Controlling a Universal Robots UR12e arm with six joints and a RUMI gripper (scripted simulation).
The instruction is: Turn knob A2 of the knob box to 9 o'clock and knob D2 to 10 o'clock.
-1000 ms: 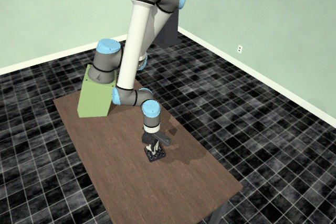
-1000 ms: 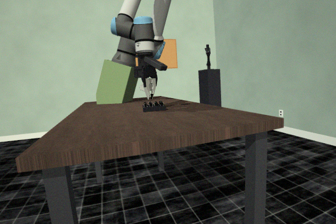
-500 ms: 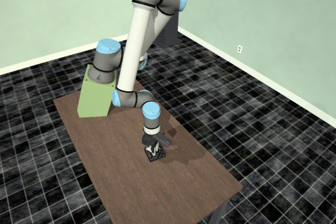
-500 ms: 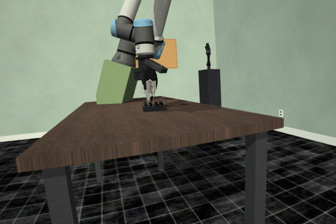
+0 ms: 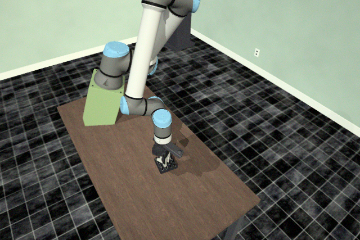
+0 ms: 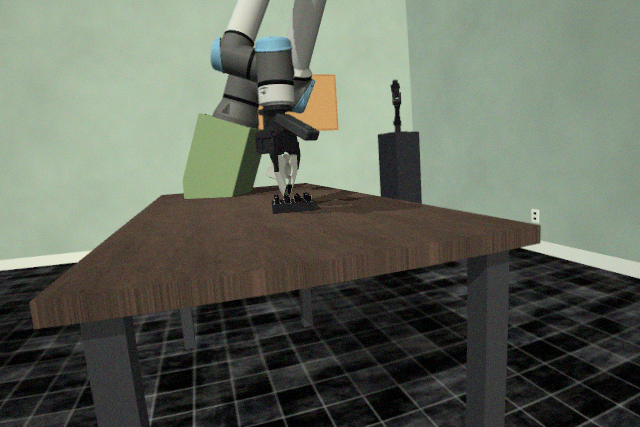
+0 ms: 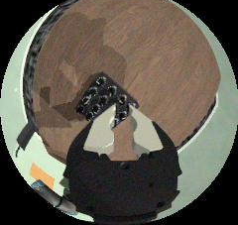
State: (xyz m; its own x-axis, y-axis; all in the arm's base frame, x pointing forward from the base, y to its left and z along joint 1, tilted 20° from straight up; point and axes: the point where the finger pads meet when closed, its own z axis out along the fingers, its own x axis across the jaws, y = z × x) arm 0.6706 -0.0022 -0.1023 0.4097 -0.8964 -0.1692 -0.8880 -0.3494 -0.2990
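The knob box (image 5: 171, 168) (image 6: 295, 206) (image 7: 97, 97) is a small black block with rows of small black knobs. It lies on the wooden table (image 5: 139, 197) (image 6: 248, 246) (image 7: 159, 52). My gripper (image 5: 165, 160) (image 6: 288, 189) (image 7: 121, 105) points straight down over the box. Its pale fingers stand a narrow gap apart, with the tips right at the knob tops. In the wrist view the tips straddle a knob near the box's lower right edge. I cannot tell which knob it is or whether the fingers touch it. The knob pointers are too small to read.
A green box (image 5: 100, 106) (image 6: 217, 158) carries the arm's base at the table's far end. A dark pedestal (image 6: 399, 164) (image 5: 180, 36) stands on the floor behind the table. Bare table top surrounds the knob box.
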